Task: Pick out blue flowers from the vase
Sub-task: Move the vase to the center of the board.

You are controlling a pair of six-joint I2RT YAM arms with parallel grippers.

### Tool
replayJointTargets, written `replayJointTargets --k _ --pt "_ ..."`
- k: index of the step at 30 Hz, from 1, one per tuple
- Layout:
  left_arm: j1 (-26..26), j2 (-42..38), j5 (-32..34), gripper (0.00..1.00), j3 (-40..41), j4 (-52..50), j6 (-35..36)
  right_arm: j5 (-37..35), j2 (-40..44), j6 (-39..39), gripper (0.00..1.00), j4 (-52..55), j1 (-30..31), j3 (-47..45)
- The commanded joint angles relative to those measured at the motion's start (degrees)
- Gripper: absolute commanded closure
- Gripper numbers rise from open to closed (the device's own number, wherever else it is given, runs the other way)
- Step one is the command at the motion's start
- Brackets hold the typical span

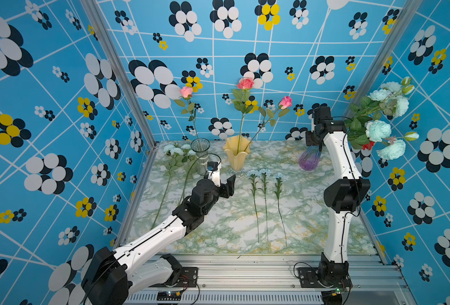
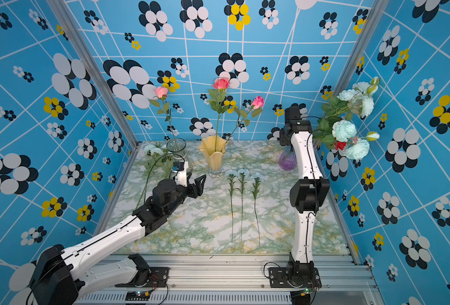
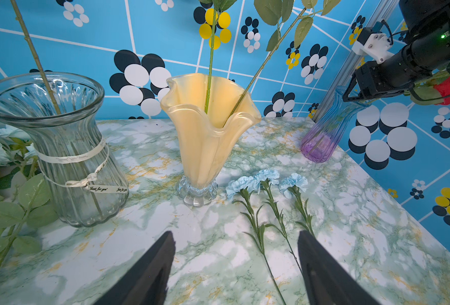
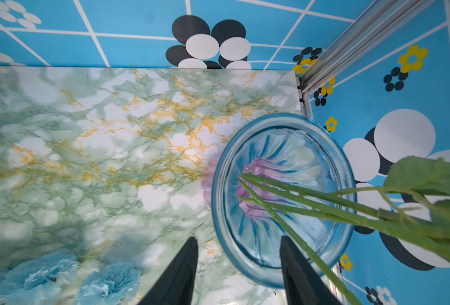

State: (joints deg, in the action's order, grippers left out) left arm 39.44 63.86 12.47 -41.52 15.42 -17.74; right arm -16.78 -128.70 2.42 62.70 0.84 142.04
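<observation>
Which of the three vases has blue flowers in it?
The purple-and-blue glass vase at the back right; its blue flowers lean out to the side. The clear vase and yellow vase hold only pink roses.

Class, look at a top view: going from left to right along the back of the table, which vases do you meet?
Clear glass vase → yellow vase → purple vase.

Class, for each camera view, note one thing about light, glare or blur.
Both top views: even light, only faint shadows on the table. Left wrist view: glints on the clear vase rim. Right wrist view: gripper fingers blurred, out of focus.
</observation>
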Motion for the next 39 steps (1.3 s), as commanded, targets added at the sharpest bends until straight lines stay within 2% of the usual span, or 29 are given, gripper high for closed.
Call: replayJointTargets --k 1,4,17,20,28,39 --pt "0.2 -0.2 0.7 0.24 0.1 0.7 1.0 -2.4 -1.9 1.2 0.47 2.5 0.5 0.8" --pt "0.4 -0.1 0.7 0.24 0.0 0.6 1.0 -2.5 -2.9 1.5 0.47 3.4 0.7 1.1" --pt "0.4 -0.2 0.8 0.24 0.2 0.8 1.0 -3.5 -4.3 1.2 0.61 5.9 2.1 0.9" --pt "0.4 -0.2 0.8 0.24 0.2 0.9 1.0 -4.1 -4.1 1.6 0.69 5.7 2.3 1.0" --pt "0.4 -0.4 0.9 0.24 0.3 0.8 1.0 -6.3 -5.5 2.4 1.0 7.0 2.9 3.1" --pt "0.2 -0.5 0.5 0.24 0.4 1.3 0.7 -14.7 -1.2 2.4 1.0 11.1 5.3 3.8"
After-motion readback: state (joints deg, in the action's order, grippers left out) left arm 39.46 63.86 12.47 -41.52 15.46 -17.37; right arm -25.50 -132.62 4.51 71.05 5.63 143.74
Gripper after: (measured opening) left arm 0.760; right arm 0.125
